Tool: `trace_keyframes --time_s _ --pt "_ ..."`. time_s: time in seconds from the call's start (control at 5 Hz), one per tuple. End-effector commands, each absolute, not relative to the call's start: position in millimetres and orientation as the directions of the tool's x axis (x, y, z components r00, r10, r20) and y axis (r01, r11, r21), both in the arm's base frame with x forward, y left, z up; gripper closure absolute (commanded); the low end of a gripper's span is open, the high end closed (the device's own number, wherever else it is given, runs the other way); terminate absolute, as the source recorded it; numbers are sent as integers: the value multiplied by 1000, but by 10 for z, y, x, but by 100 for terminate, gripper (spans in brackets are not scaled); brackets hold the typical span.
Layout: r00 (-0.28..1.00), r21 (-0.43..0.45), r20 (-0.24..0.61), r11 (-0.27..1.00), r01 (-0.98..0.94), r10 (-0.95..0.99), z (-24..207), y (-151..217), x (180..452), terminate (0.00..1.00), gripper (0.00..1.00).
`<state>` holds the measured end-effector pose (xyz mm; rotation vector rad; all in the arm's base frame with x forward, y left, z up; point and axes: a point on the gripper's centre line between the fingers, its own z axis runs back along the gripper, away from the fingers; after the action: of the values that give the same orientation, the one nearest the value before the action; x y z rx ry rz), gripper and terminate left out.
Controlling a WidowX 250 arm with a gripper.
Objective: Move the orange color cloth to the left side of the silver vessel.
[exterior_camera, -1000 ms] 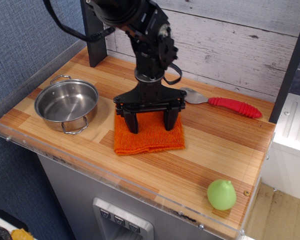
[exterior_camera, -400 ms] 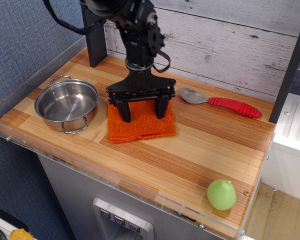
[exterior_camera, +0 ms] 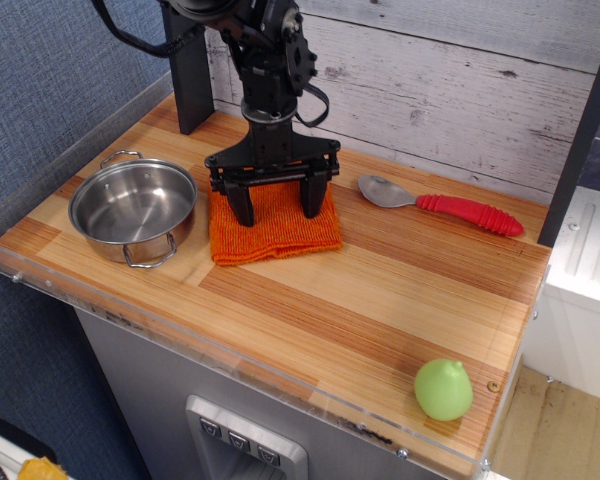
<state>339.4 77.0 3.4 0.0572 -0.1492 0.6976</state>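
Observation:
The orange cloth lies flat on the wooden counter, just right of the silver vessel, which stands near the left front corner with its wire handles showing. My black gripper points straight down over the cloth's back half. Its two fingers are spread wide apart and their tips press on the cloth. The jaws stand open and do not pinch the fabric.
A metal spoon with a red handle lies right of the cloth near the back wall. A green pear-shaped object sits at the front right corner. A dark post stands at the back left. A clear rim edges the counter.
My gripper has moved left and toward the back, and the orange cloth has slid with it, ending closer to the silver vessel. The fingers stayed spread on the cloth.

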Motion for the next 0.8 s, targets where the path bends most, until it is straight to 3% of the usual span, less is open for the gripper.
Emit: trace_keyframes --time_s 0.0,0.6 --pt "743 26 130 746 -665 657 -80 1015 3434 0 0" --pt "745 33 137 749 -662 653 -26 1129 3578 0 0"
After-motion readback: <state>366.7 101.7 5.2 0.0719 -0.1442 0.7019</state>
